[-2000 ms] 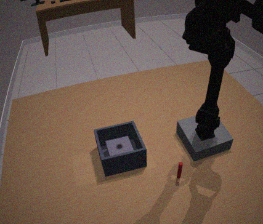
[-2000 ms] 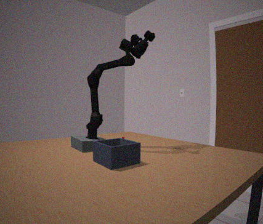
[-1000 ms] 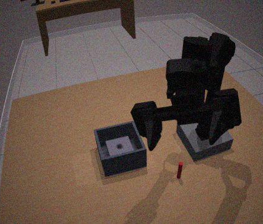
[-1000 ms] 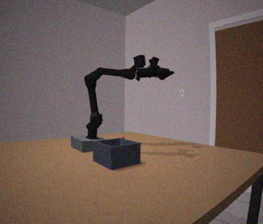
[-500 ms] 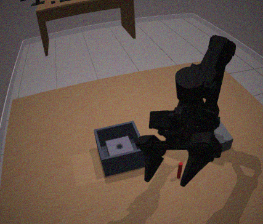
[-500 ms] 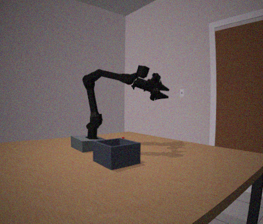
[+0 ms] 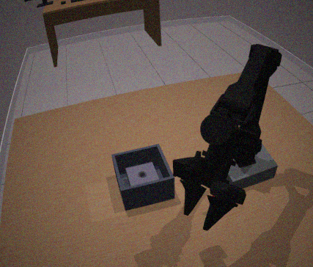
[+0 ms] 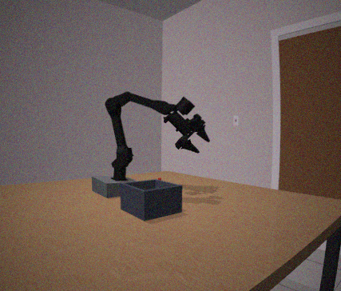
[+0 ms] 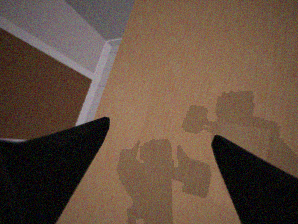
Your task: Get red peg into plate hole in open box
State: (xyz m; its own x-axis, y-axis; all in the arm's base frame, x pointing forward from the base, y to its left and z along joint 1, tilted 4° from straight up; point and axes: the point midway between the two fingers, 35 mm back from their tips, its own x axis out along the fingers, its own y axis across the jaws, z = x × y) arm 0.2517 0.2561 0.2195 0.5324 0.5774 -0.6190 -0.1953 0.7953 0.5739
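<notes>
High above the wooden counter (image 7: 52,165) (image 8: 77,240) (image 9: 200,50), the black tapered fingers (image 7: 213,213) (image 8: 188,145) stand wide apart with nothing between them, slanting down and away from the base. Behind them the black jointed arm (image 7: 251,84) (image 8: 117,128) rises from a grey block (image 7: 264,174) (image 8: 101,186), bends at its top and reaches forward. The small red peg (image 8: 160,179) is outside the open dark blue-grey box (image 7: 149,194) (image 8: 162,204), mostly hidden, one end showing beyond the rim; a pale plate (image 7: 136,180) with a round hole lies inside the box
</notes>
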